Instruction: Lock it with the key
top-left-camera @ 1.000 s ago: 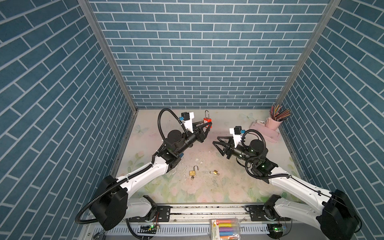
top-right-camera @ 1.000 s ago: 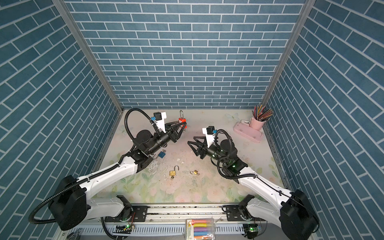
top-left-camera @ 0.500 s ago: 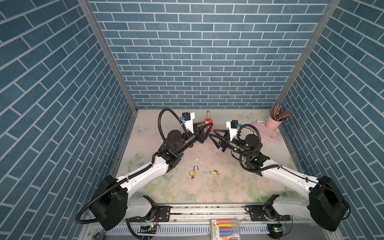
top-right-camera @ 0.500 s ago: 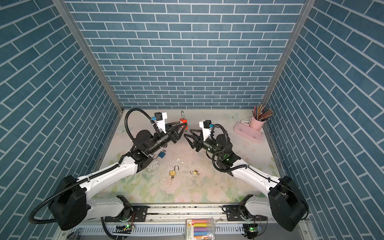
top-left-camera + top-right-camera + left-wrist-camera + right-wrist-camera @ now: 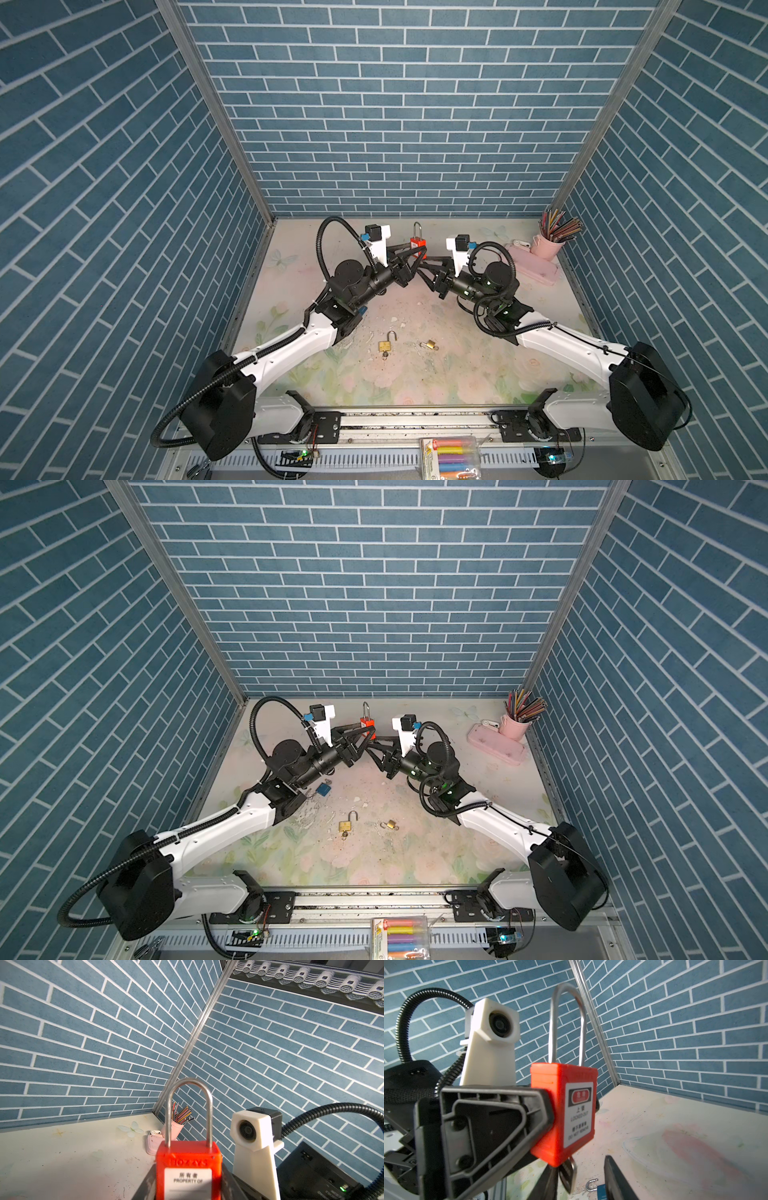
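Above the back of the worktop [image 5: 374, 382], where your left pincer [image 5: 417, 252] clamps the red padlock [image 5: 562, 1109] upright, centre your half-open, empty right pincer [image 5: 581, 1182] astride the key [image 5: 569, 1174] under its body, close squarely on the bow, then turn gently without tugging.

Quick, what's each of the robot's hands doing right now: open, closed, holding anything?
Left gripper: closed on the red padlock.
Right gripper: open, fingers either side of the key under the padlock, not gripping it yet.

Upright red padlock [image 5: 562, 1113], key [image 5: 569, 1174] beneath
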### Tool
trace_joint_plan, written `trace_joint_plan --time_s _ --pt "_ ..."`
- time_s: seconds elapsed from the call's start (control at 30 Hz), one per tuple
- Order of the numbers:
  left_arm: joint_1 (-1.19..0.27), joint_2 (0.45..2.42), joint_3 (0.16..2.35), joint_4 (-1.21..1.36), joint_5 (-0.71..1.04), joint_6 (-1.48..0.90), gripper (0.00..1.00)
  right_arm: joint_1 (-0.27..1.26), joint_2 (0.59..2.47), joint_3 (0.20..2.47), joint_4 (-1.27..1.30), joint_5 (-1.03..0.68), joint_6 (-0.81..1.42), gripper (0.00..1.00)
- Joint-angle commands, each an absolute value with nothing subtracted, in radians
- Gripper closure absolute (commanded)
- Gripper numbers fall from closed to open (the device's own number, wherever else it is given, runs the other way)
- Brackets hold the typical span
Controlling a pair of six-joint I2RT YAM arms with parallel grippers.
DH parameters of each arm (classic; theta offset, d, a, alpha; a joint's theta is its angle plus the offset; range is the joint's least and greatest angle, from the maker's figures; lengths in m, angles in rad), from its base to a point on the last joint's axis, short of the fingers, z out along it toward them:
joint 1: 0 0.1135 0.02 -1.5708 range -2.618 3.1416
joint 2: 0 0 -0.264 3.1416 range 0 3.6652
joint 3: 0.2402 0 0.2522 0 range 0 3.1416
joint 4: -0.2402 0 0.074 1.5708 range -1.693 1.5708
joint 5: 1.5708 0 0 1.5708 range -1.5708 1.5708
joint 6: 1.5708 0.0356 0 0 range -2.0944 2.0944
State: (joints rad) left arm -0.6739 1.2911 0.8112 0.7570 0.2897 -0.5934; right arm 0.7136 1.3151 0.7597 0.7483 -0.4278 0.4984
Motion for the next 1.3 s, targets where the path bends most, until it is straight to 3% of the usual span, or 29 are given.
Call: trace_joint_plan --time_s 0.0,0.33,0.5,0.87,1.03,1.27 --pt "-0.671 1.295 0.83 0.806 0.293 -0.595 0.92 0.718 1.322 0.789 0.767 -0.439 0.52 0.72" --pt "-0.683 1.298 0.889 0.657 0.215 -0.59 1.0 0.718 1.325 0.824 0.689 -0.401 0.509 1.0" --pt "-0.691 1.305 0.945 0.507 0.149 -0.577 1.0 0.716 1.326 0.84 0.636 -0.362 0.48 1.0" --pt "-0.69 1.395 1.174 -0.053 -0.185 -0.644 1.0 0.748 1.335 0.867 0.478 -0.193 0.35 1.0" --pt "-0.686 1.409 1.18 -0.109 -0.263 -0.718 1.0 0.762 1.346 0.855 0.49 -0.182 0.35 1.0" --pt "-0.651 1.422 1.173 -0.111 -0.223 -0.809 1.0 0.765 1.359 0.836 0.511 -0.223 0.368 1.0"
